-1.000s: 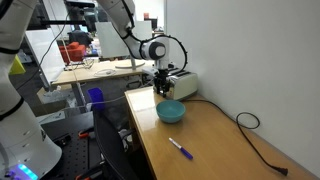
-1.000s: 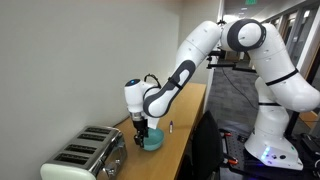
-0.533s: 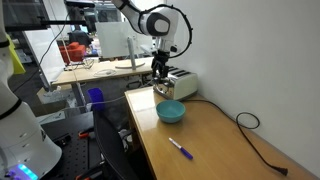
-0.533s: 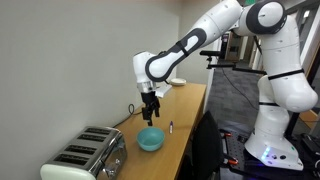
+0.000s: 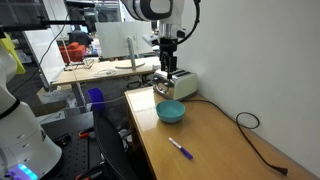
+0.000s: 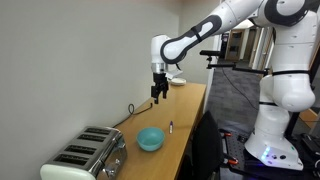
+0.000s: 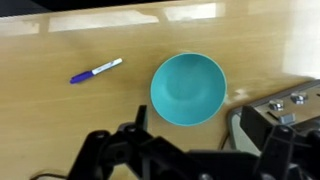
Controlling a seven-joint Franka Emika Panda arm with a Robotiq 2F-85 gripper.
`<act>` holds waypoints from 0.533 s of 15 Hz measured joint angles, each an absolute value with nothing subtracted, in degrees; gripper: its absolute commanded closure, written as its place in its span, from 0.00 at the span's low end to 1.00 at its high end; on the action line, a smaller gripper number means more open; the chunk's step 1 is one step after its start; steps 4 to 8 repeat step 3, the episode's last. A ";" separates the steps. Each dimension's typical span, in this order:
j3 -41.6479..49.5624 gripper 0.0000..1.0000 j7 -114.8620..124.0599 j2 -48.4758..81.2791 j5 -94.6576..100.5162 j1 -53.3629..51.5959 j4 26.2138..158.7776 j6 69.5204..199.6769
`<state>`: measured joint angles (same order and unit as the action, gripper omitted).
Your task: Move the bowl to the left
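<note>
The teal-blue bowl (image 5: pixel 171 111) sits upright and empty on the wooden table (image 5: pixel 222 152), next to the silver toaster (image 5: pixel 179 83). It shows in both exterior views (image 6: pixel 150 138) and in the middle of the wrist view (image 7: pixel 188 88). My gripper (image 5: pixel 168 70) hangs well above the bowl, open and empty, clear of it. It also shows high over the table in an exterior view (image 6: pixel 157 94). In the wrist view my dark jaws (image 7: pixel 190 160) spread wide along the bottom edge, with nothing between them.
A purple-and-white pen (image 5: pixel 180 149) lies on the table, apart from the bowl (image 7: pixel 96 71). A black cable (image 5: pixel 250 124) runs along the wall side. The toaster (image 6: pixel 86 156) stands at the table end. A white wall borders the table.
My gripper has moved up and sideways from just above the bowl to well over it. The bowl stays where it was beside the toaster.
</note>
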<state>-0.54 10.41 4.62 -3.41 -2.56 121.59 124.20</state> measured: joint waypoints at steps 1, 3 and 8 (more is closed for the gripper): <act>-0.13 0.00 10.41 3.20 -2.85 -2.25 122.47 124.67; 0.11 0.00 10.42 1.00 -1.97 -1.55 123.86 124.94; 0.11 0.00 10.42 1.00 -1.97 -1.55 123.86 124.94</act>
